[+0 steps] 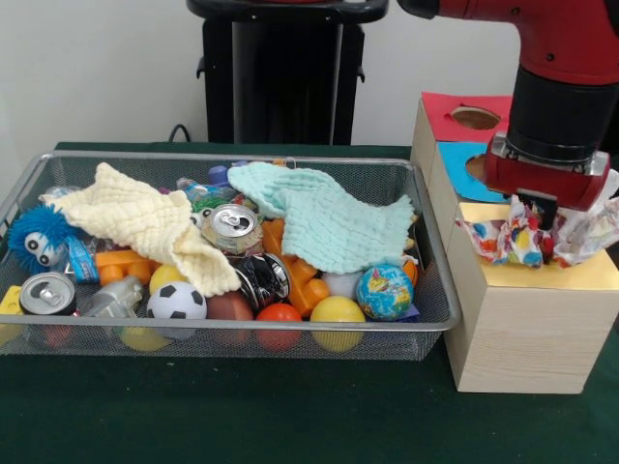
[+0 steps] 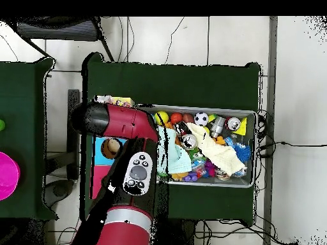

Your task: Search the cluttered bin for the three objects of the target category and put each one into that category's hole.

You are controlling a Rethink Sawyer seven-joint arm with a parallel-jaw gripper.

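— What do you hold?
— My gripper (image 1: 538,224) is clamped on a crinkly multicoloured wrapper (image 1: 513,242) above the gold-topped wooden box (image 1: 542,329).
— And overhead?
— My red arm (image 2: 118,121) hides the gripper; only the wrapper's edge shows.

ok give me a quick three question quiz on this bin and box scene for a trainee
1. True or false: the claw is over the wire bin.
2. Which cloth lies nearer the wooden box in the front view? A) yellow cloth B) mint cloth
3. What lies crumpled on the box's gold top panel under the claw?

Key
1. False: it is over the box, beside the bin.
2. B.
3. A colourful patterned wrapper; whether the claw grips it cannot be told.
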